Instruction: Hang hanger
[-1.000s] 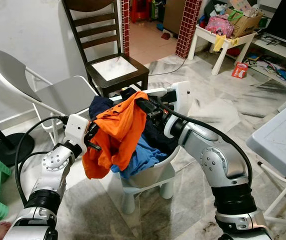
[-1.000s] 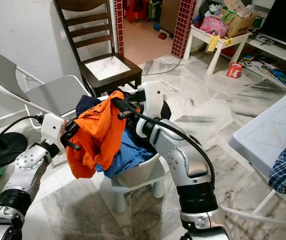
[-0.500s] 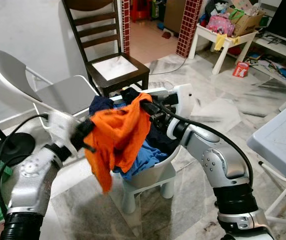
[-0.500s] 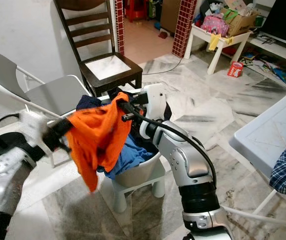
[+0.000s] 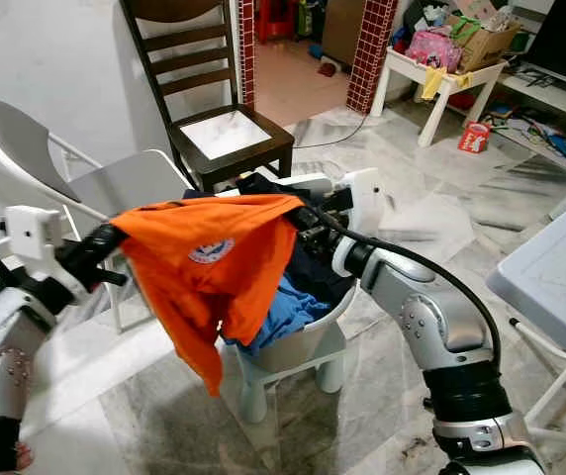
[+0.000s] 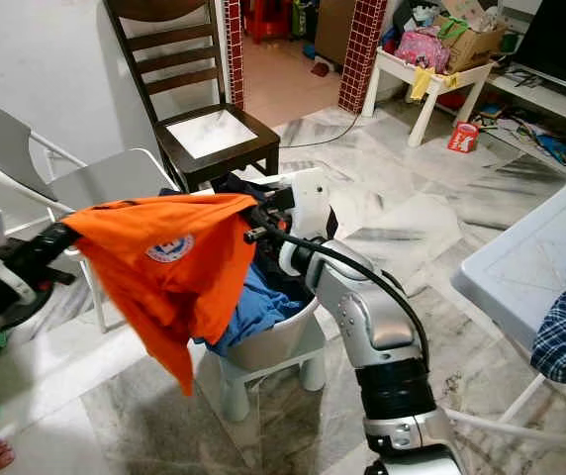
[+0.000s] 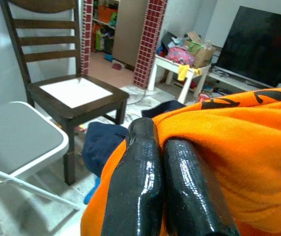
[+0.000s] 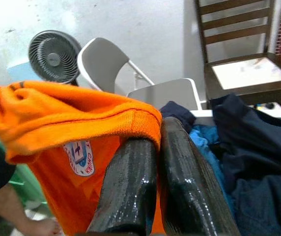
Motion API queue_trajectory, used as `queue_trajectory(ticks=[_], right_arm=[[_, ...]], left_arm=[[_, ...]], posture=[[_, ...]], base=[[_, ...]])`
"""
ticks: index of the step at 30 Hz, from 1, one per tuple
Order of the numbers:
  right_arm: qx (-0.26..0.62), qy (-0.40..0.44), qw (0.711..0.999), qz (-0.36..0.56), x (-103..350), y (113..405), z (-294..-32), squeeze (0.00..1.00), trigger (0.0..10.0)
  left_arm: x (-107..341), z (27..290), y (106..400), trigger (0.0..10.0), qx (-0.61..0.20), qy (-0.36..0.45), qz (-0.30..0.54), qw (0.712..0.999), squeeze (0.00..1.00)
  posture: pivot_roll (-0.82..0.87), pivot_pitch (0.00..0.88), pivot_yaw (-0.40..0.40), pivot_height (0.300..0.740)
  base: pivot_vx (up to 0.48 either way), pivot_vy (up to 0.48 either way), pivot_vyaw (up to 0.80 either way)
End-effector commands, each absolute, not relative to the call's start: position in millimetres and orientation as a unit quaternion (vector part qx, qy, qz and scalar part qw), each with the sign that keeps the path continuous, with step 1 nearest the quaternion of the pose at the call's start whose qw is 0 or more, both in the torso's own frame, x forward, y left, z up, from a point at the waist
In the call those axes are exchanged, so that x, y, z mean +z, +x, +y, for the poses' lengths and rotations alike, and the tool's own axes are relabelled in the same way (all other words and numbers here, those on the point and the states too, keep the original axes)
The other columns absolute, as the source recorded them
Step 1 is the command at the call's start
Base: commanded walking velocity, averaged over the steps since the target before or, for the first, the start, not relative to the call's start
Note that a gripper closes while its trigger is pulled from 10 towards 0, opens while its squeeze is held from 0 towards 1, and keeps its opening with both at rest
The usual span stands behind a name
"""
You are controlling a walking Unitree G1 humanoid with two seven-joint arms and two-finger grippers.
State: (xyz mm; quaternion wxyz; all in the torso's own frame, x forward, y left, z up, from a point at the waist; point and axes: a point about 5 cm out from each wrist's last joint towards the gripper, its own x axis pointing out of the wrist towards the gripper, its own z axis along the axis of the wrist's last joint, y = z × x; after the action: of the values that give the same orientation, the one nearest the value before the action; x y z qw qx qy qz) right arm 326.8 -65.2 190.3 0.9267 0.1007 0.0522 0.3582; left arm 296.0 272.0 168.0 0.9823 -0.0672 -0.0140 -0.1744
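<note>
Stretched wider, orange shirt [image 5: 214, 267] spans above marble floor [image 5: 382, 396]

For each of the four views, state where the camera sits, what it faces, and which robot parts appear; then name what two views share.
Left eye view: on the head, looking down at the orange shirt stretched between left gripper and right gripper; both arms show.
Right eye view: beside it, same scene.
Left wrist view: along that gripper's fingers, shut on the shirt, toward the wooden chair.
Right wrist view: along its fingers, shut on the shirt, toward a fan.
Shared: both wrist views show shirt and chair.
</note>
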Motion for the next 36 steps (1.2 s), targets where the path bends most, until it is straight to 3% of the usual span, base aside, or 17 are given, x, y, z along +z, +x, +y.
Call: queue_trajectory(ticks=[1,3,4,6,9,10,11,12,20,21,22,23,30,36], right_arm=[[0.351,0.096,0.930,0.047,191,328,-68,0.00,0.0],[0.351,0.095,0.930,0.047,191,328,-67,0.00,0.0],[0.351,0.094,0.930,0.048,191,328,-67,0.00,0.0],[0.351,0.093,0.931,0.048,190,327,-67,0.00,0.0],[0.368,0.090,0.924,0.053,190,325,-67,0.00,0.0],[0.381,0.084,0.919,0.053,190,323,-66,0.00,9.2],[0.390,0.079,0.916,0.053,190,321,-66,0.00,9.2],[0.405,0.063,0.911,0.050,190,319,-66,0.00,10.0],[0.415,-0.021,0.909,0.041,182,322,-76,0.00,10.0],[0.417,-0.023,0.908,0.041,181,322,-77,0.18,10.0],[0.419,-0.025,0.907,0.040,181,322,-78,0.18,10.0],[0.437,-0.025,0.898,0.034,180,319,-78,1.00,10.0],[0.532,-0.060,0.843,0.045,172,297,-74,1.00,10.0],[0.539,-0.097,0.835,0.055,165,298,-86,1.00,10.0]], left_arm=[[171,276,298,3.4,-0.161,-0.054,-0.017,0.985,0.00],[161,275,299,3.6,-0.157,-0.039,-0.004,0.987,0.00],[157,275,300,0.6,-0.146,-0.036,-0.006,0.989,0.00],[157,276,301,0.0,-0.137,-0.039,-0.011,0.990,0.00],[162,276,303,0.0,-0.131,-0.044,-0.022,0.990,0.00],[166,275,304,0.0,-0.137,-0.056,-0.029,0.989,0.00],[170,273,305,0.0,-0.142,-0.064,-0.033,0.987,0.00],[176,270,307,0.0,-0.155,-0.074,-0.040,0.984,0.00],[213,243,315,0.0,-0.234,-0.150,-0.092,0.956,0.00],[215,238,315,0.0,-0.246,-0.163,-0.093,0.951,0.00],[216,235,314,0.0,-0.254,-0.171,-0.094,0.947,0.00],[216,227,313,0.0,-0.272,-0.197,-0.088,0.938,0.00],[221,192,312,0.0,-0.338,-0.237,-0.079,0.907,0.00],[233,202,324,0.0,-0.289,-0.263,-0.108,0.914,0.00]], posture=[[-0.03,0.050,-0.029,0.740],[-0.03,0.050,-0.029,0.740],[-0.04,0.050,-0.028,0.740],[-0.04,0.050,-0.028,0.740],[-0.04,0.052,-0.029,0.740],[-0.04,0.053,-0.030,0.740],[-0.04,0.053,-0.030,0.740],[-0.04,0.052,-0.031,0.740],[-0.03,0.047,-0.027,0.740],[-0.02,0.046,-0.027,0.740],[-0.02,0.046,-0.027,0.740],[-0.02,0.045,-0.026,0.740],[-0.03,0.042,-0.022,0.740],[-0.03,0.039,-0.018,0.740]], base=[[0.000,0.000,0.00],[0.000,0.000,0.00],[0.000,0.000,0.00],[0.000,0.000,0.00],[0.000,0.000,0.00],[0.000,0.000,0.00],[0.000,0.000,0.00],[0.000,0.000,0.00],[0.000,0.000,0.00],[0.000,0.000,0.00],[0.000,0.000,0.00],[0.000,0.000,0.00],[0.000,0.000,0.00],[0.000,0.000,0.00]])
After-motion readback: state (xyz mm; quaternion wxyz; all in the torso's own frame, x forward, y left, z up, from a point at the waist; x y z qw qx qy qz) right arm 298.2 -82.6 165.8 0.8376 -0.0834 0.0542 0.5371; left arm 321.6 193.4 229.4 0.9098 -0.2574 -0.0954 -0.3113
